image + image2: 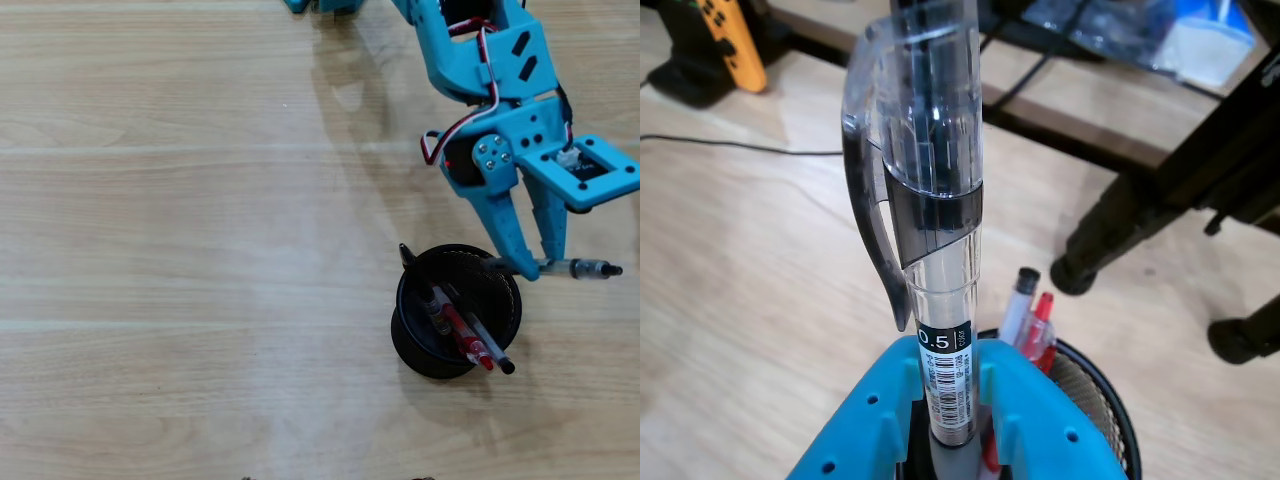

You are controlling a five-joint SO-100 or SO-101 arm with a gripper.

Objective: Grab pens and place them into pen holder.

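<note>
My pincer [535, 268] is closed on a black click pen [570, 267], the two blue fingers pressing its barrel from either side so no gap shows around it. In the overhead view this pen lies level, its gripped end at the upper right rim of the pen holder [412, 345] and its free end sticking out to the right over the bench [180, 250], past the holder's edge. In the wrist view the same pen [930, 200] runs up the middle of the picture from between my fingers [865, 420]; I can read a clear barrel with a dark band, a smoky clip along its left side and a label marked 0.5 just above the grip. The pen holder is a round black mesh cup standing on the pale wooden bench at lower right in the overhead view, directly beside and partly under my fingertips. Inside it lean three pens: a red pen [465, 335] with a translucent barrel, and two black ones, one [490, 345] beside the red and the other [420, 280] pointing up toward the holder's upper left rim. From the wrist, the holder's mesh rim [1100, 400] shows at lower right, with a red tip [1043, 310] and a black-capped clear tip [1023, 290] poking above it.
</note>
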